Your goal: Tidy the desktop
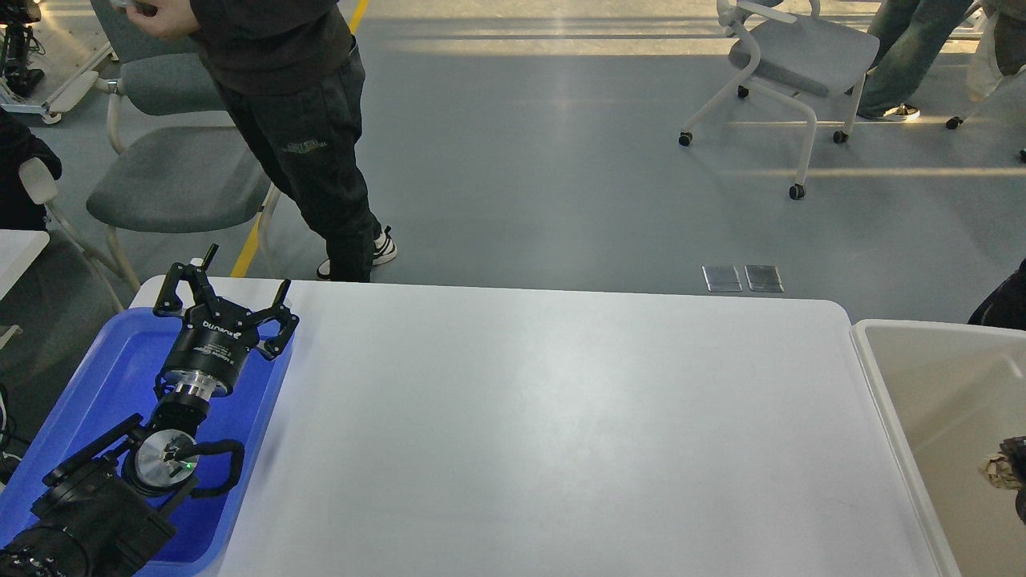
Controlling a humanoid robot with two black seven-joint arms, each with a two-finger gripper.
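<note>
Head view: left pincer splayed above tray.

Our left claw hangs over the tray at the surface's left; the bin adjoins its right.

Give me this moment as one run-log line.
left hand: open, empty, over blue tray | right hand: just in view at right edge | desktop: nothing visible on it | bin: crumpled item held over it by right hand
</note>
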